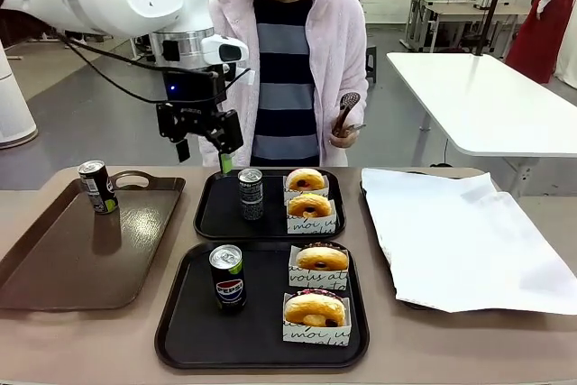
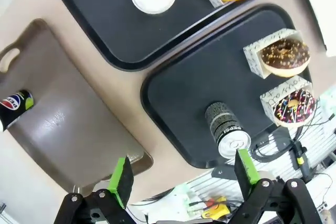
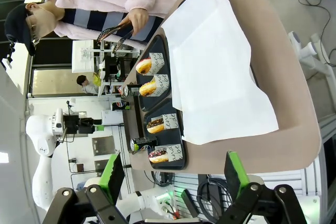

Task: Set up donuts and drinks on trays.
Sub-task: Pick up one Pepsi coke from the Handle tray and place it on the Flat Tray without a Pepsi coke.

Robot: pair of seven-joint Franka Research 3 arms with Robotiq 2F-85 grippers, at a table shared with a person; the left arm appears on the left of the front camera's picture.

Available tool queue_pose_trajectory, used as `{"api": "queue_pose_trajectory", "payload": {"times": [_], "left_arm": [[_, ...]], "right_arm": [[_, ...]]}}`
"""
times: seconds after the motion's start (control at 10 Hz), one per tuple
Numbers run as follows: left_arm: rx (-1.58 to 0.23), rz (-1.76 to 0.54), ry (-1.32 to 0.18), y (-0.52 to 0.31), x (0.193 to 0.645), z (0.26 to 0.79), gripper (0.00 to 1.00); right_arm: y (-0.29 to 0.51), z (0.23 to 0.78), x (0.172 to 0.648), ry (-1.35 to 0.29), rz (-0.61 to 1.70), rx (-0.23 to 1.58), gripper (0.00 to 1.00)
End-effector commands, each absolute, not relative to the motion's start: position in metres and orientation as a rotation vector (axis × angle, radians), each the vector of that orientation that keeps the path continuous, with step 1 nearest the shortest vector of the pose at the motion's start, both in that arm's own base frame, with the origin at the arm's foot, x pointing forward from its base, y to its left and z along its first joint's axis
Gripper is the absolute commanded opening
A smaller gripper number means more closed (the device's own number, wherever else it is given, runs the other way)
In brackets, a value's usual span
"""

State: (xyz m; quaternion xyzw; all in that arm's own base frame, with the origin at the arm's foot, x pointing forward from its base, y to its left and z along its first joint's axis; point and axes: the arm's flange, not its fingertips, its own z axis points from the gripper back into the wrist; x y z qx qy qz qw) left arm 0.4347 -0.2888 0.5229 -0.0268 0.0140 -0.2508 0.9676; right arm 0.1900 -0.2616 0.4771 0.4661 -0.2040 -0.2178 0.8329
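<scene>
While both black trays at frame centre already hold a can and two donuts apiece, near tray [image 1: 180,331] with the Pepsi can [image 1: 227,278], far tray [image 1: 212,214] with the grey-label can [image 1: 251,194], a third can [image 1: 96,187] stands on the brown tray [image 1: 54,268], left of frame. Left end effector [image 1: 200,137]: open, empty, hanging above the far tray's upper left. Right end effector [image 3: 173,177]: open, empty. Advice: retreat straight up, clear of the cans.

Matte black trays [image 1: 209,335], glossy brown tray [image 1: 54,263], white paper [image 1: 460,241].
</scene>
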Motion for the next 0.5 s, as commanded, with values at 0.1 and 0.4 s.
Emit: {"api": "queue_pose_trajectory", "payload": {"times": [0.1,0.4], "left_arm": [[-0.054,-0.507,0.028,-0.289,0.435,0.523,1.0],[-0.054,-0.507,0.028,-0.289,0.435,0.523,1.0]], "right_arm": [[-0.263,0.476,0.188,-0.43,-0.455,0.993,1.0],[-0.263,0.476,0.188,-0.43,-0.455,0.993,1.0]]}}
